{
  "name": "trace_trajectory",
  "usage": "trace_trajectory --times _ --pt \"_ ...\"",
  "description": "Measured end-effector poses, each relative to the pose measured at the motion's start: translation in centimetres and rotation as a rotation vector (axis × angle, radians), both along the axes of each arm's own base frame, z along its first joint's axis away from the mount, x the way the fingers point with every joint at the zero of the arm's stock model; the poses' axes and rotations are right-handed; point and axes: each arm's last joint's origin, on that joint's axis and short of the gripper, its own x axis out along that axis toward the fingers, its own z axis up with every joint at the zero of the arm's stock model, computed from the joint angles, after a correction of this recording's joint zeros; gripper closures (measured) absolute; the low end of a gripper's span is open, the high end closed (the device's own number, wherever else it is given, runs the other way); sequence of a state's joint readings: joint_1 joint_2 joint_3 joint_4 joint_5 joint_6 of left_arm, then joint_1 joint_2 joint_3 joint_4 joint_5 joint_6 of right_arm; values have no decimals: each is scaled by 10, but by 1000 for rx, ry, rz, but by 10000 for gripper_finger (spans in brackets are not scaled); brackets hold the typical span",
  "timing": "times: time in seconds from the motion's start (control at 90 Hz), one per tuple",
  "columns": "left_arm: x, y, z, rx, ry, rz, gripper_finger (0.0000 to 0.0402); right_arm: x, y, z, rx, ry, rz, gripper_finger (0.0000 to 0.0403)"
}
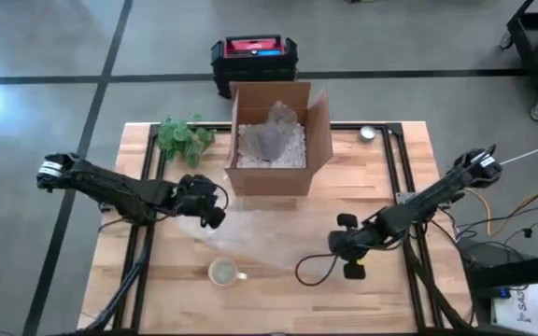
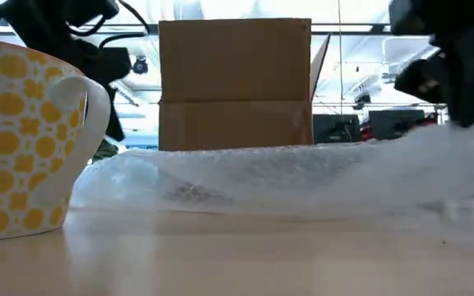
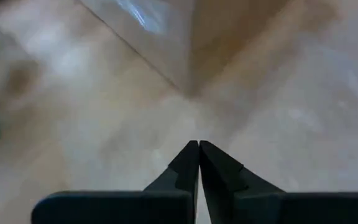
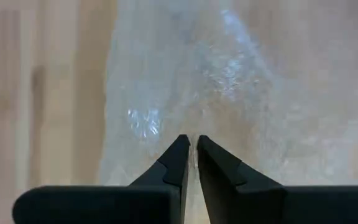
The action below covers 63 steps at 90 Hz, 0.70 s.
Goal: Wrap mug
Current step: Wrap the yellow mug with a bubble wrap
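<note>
Pinching: the right gripper (image 4: 192, 144) has its fingertips drawn almost together on a thin edge of the bubble wrap (image 4: 185, 74); a sliver of the film shows between the tips.
Right gripper place: in the high view it (image 1: 342, 250) sits at the right end of the clear sheet, toward the near right part of the table (image 1: 381, 289).
Left gripper: its (image 3: 198, 149) two dark fingers meet tip to tip with no gap; whether any film is caught between them cannot be told.
Left gripper place: it (image 1: 209, 211) is at the left end of the sheet (image 1: 250, 233), in front of the box's near left corner.
Bubble wrap: spread flat across the wood between the two grippers; in the low view it (image 2: 303, 177) rises toward the right side.
Mug: the mug (image 1: 222, 273) stands upright on the table just beside the sheet's near edge, handle pointing right; white with yellow spots in the low view (image 2: 15, 140).
Cardboard box: the cardboard box (image 1: 278, 140) is open behind the sheet, holding white filler and a wrapped bundle.
Plant: a green plant (image 1: 183, 137) lies left of the box.
Round item: a small silvery round item (image 1: 369, 133) rests right of the box.
Floor: a black and red case (image 1: 254, 58) sits beyond the table.
</note>
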State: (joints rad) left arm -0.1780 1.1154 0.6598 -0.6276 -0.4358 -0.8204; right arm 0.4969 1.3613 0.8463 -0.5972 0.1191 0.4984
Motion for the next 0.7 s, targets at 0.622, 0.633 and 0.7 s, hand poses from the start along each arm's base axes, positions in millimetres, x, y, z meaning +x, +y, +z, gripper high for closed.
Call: trace_trajectory --times 0.622,0.633,0.7 --pt "9 -32 49 -446 -103 -403 233 -6 -5 -5 -100 52 -21 233" --pt "10 -35 52 -440 -110 -412 231 -5 -5 -5 -99 51 -21 231" --pt "15 -51 63 -390 -131 -464 225 -4 -4 -7 -98 47 -22 221"
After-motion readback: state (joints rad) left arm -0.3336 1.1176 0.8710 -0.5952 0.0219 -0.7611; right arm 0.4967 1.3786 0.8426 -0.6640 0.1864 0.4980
